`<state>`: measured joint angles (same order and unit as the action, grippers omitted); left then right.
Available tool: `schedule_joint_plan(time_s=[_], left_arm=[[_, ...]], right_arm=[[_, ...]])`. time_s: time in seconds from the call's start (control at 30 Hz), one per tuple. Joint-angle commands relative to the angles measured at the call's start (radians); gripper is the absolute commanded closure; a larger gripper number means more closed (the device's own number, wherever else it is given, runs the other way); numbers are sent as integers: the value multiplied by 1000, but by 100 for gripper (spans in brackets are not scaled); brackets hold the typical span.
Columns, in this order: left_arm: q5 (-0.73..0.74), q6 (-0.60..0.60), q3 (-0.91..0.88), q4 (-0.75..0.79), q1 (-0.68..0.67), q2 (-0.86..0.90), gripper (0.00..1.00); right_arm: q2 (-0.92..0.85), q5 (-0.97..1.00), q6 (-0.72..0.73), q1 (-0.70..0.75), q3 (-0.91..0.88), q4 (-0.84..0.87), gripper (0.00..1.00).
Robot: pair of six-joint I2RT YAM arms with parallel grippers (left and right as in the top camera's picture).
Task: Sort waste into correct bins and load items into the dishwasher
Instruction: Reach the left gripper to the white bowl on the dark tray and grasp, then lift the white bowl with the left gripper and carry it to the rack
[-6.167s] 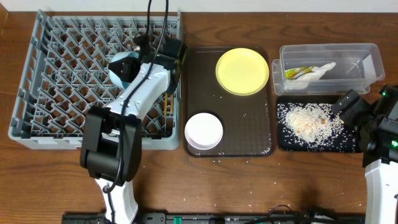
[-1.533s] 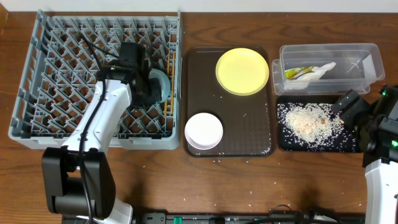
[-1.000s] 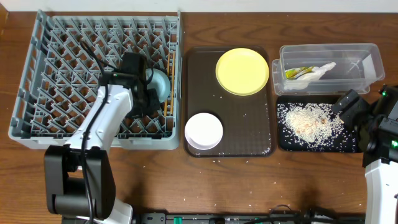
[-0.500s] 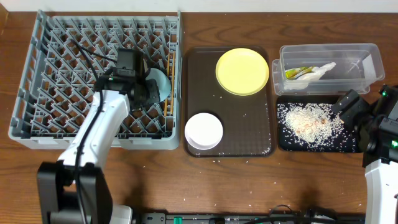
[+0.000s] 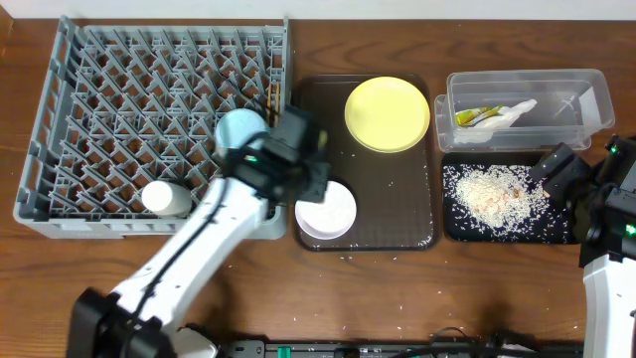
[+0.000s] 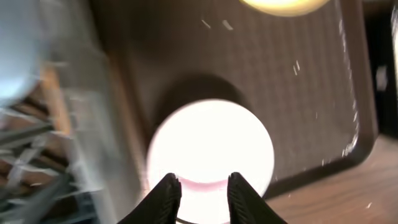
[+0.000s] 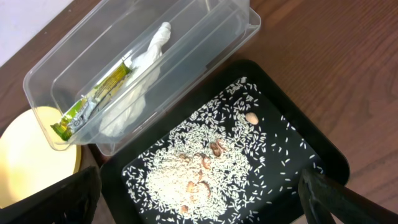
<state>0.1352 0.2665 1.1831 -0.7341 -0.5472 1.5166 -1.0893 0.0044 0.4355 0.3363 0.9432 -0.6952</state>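
Change since half a second ago is all on the left: my left arm has swung off the large grey plastic peg rack (image 5: 99, 109), and the left gripper (image 6: 202, 190) now hangs over the far rim of the round white bowl (image 5: 326, 209), fingers parted, grasping nothing. The light blue bowl (image 5: 238, 129) sits alone in the rack's right part, and a small white cup (image 5: 165, 198), hidden under the arm before, sits at the rack's near edge. The white bowl shares the dark brown serving tray (image 5: 397, 219) with a round yellow plate (image 5: 388, 113) at its far end. Far right, the clear plastic rectangular tub (image 5: 576, 99) holds a crumpled white paper napkin (image 7: 140, 68) and a yellow-green wrapper (image 7: 93, 102). Just near of it, the glossy black tray (image 7: 326, 163) carries a heap of white rice grains (image 7: 186, 168). The right gripper (image 5: 555, 169) hangs spread wide and empty over that tray, unmoved. I count two bowls, one plate, one cup and two bins. The wooden chopsticks (image 5: 271, 97) show only as a sliver at the rack's right wall, too thin to count.
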Motion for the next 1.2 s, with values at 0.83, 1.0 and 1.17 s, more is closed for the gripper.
schedule_joint_plan(time_s=[0.83, 1.0, 1.17], left_arm=[[100, 77, 124, 155, -212, 266, 76], [-9, 69, 132, 85, -95, 231, 43], [55, 11, 88, 87, 8, 297, 38]], right_arm=[[3, 14, -6, 6, 11, -2, 1], [3, 14, -6, 6, 11, -2, 1], [3, 14, -6, 6, 11, -2, 1]])
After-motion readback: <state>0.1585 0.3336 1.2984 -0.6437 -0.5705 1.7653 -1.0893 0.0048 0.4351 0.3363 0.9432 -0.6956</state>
